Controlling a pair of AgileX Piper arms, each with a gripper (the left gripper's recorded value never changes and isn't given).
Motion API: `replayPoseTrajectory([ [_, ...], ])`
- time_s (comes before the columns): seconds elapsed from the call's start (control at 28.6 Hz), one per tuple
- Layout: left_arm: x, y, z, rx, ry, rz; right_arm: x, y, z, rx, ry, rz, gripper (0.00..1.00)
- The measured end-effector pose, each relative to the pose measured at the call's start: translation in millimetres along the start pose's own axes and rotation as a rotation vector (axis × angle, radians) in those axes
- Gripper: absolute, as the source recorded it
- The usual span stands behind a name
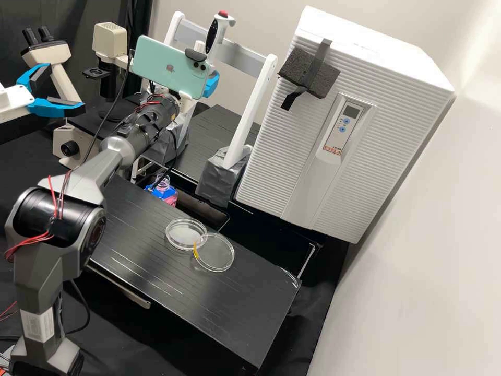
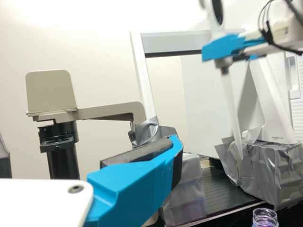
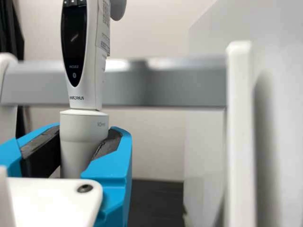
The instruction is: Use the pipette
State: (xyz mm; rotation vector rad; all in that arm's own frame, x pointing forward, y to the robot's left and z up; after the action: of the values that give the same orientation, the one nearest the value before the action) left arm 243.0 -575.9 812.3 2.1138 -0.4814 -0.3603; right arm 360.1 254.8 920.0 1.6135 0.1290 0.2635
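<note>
The white pipette (image 3: 85, 61) with a black panel stands upright in front of the white stand's (image 1: 250, 104) crossbar. My right gripper (image 3: 78, 153) is shut on its lower barrel, blue fingers (image 3: 116, 161) on both sides. In the high view the pipette's red-buttoned top (image 1: 218, 28) rises above the right gripper (image 1: 210, 83), behind a mint phone on the wrist. In the left wrist view its long tip (image 2: 233, 109) hangs below that gripper (image 2: 229, 45). My left gripper (image 1: 52, 93) is open at the far left near a microscope (image 1: 57, 99), holding nothing.
Two clear petri dishes (image 1: 185, 233) (image 1: 215, 251) lie on the black tray (image 1: 229, 308), with something small and yellow between them. A small bottle (image 1: 164, 190) of purple-pink liquid stands behind the tray. A big white ribbed machine (image 1: 360, 125) fills the right side.
</note>
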Motion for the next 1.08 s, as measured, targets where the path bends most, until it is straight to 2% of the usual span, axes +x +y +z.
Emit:
replayPoseTrajectory([
  [0.1,0.5,-1.3,0.4,-0.001,-0.002,-0.003,-11.8,7.3,-0.5,0.009,0.024,0.068,0.0],
  [0.21,1.8,-5.6,0.7,-0.003,-0.004,-0.016,-25.4,7.4,3.1,0.017,0.037,0.11,0.0],
  [0.24,3.4,-9.3,2.5,-0.005,-0.011,-0.028,-33.3,5.7,4.0,0.03,0.042,0.123,0.0],
  [0.28,5.2,-11.5,4.0,-0.008,-0.017,-0.033,-37.7,4.8,5.0,0.033,0.048,0.134,0.0],
  [0.45,11.1,-30.3,11.8,-0.019,-0.046,-0.095,-61.7,-6.1,10.1,0.043,0.064,0.158,0.0],
  [0.52,13.9,-39.6,17.2,-0.032,-0.065,-0.125,-73.5,-16.1,13.7,0.049,0.069,0.168,0.0],
  [0.66,17.5,-54.3,24.6,-0.064,-0.092,-0.173,-87.6,-27.7,16.0,0.059,0.084,0.196,0.0],
  [0.73,17.8,-62.3,28.8,-0.067,-0.111,-0.202,-92.2,-35.0,17.4,0.062,0.087,0.193,0.0],
  [0.87,17.9,-71.8,33.6,-0.075,-0.127,-0.239,-96.0,-44.4,18.1,0.059,0.095,0.184,0.0],
  [1.05,15.8,-79.6,36.0,-0.075,-0.136,-0.267,-95.2,-61.6,27.2,0.014,0.084,0.187,0.0],
  [1.08,14.7,-81.0,35.9,-0.074,-0.137,-0.273,-94.1,-66.2,30.4,-0.001,0.076,0.182,0.0],
])
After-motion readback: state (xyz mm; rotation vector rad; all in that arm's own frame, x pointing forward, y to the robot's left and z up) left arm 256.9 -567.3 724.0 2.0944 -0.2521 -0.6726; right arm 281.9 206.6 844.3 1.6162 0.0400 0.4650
